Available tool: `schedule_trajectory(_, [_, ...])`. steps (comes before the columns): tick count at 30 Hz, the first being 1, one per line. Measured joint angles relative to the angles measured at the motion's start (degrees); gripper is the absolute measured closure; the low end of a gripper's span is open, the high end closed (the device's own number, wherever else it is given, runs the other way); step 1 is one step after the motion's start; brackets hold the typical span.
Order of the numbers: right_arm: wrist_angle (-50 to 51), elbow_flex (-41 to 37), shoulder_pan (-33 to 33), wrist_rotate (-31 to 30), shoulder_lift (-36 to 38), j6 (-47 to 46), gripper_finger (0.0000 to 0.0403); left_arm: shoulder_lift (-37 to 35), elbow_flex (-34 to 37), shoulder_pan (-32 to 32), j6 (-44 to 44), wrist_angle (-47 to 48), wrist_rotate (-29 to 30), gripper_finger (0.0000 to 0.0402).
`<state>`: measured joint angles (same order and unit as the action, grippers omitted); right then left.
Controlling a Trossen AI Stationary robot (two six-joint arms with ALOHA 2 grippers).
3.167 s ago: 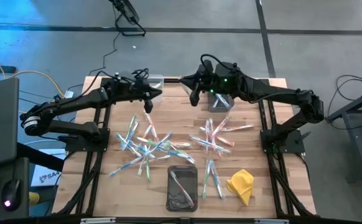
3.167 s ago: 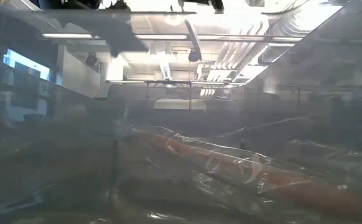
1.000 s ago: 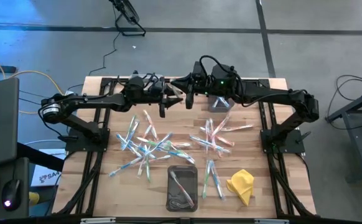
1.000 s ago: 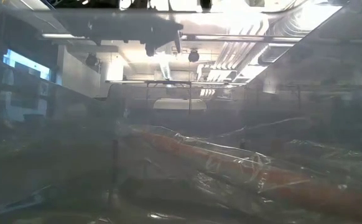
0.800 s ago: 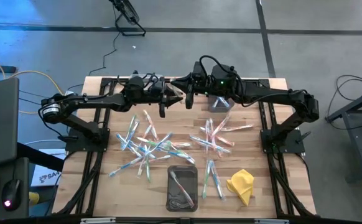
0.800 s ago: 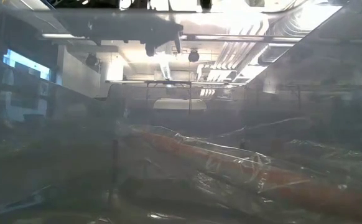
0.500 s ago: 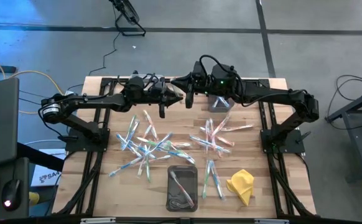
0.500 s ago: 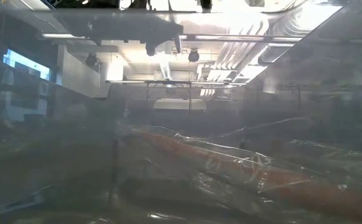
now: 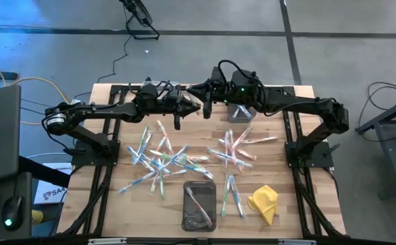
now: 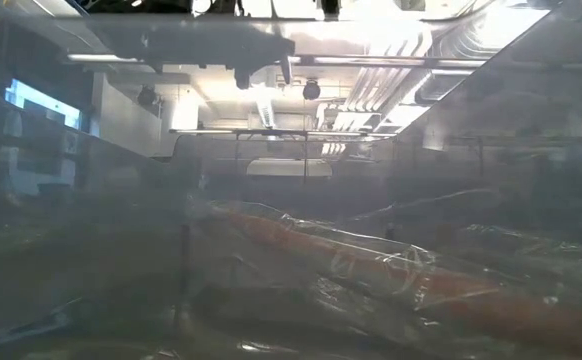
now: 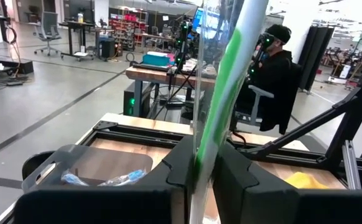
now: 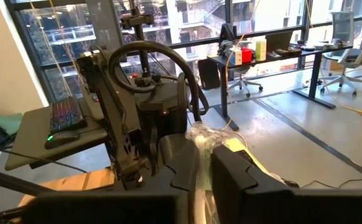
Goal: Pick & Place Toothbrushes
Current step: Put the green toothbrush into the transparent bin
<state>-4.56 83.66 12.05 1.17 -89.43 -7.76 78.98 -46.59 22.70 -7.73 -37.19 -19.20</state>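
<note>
One toothbrush (image 11: 223, 87), white with a green stripe in a clear wrapper, hangs high over the table's far middle between my two grippers. My left gripper (image 9: 184, 103) is shut on it from the left. My right gripper (image 9: 203, 101) meets it from the right, with the wrapper (image 12: 203, 142) between its fingers. Many more toothbrushes lie loose on the table in a left heap (image 9: 158, 158) and a right heap (image 9: 235, 146). My left gripper pinches the toothbrush's lower stretch (image 11: 199, 163) between its two fingers, coming level from the table's left. The toothbrush rises past the fingertips, clear of the table. My right gripper has the crinkled wrapper end (image 12: 201, 149) between its two fingers, coming level from the table's right; the brush itself is hidden there.
A dark tray (image 9: 199, 205) holding one toothbrush sits at the near middle, with a yellow cloth (image 9: 263, 202) to its right. A small grey bin (image 9: 241, 112) with blue-accented brushes stands at the far side under my right arm.
Over the last second both arms have kept still. About three seconds ago my left gripper was farther toward the table's left edge; it has since come across to meet my right gripper.
</note>
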Motion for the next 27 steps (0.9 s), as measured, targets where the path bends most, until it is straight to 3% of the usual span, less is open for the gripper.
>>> schedule_trajectory(11, [0.1, 0.0, -0.1, -0.8, 0.0, 0.0, 0.0260, 0.0, 0.0, 0.0, -0.5, 0.0, 0.3, 0.0365])
schedule_trajectory(18, [3.9, 0.0, 0.0, -1.2, 4.1, 1.3, 0.0191, 0.0, 0.0, 0.2, -1.5, -0.3, 0.1, 0.0381])
schedule_trajectory(27, [11.4, 0.1, 0.3, -3.0, 12.1, 2.0, 0.0172, 0.0, 0.1, 0.2, -1.8, 0.8, 0.1, 0.0374])
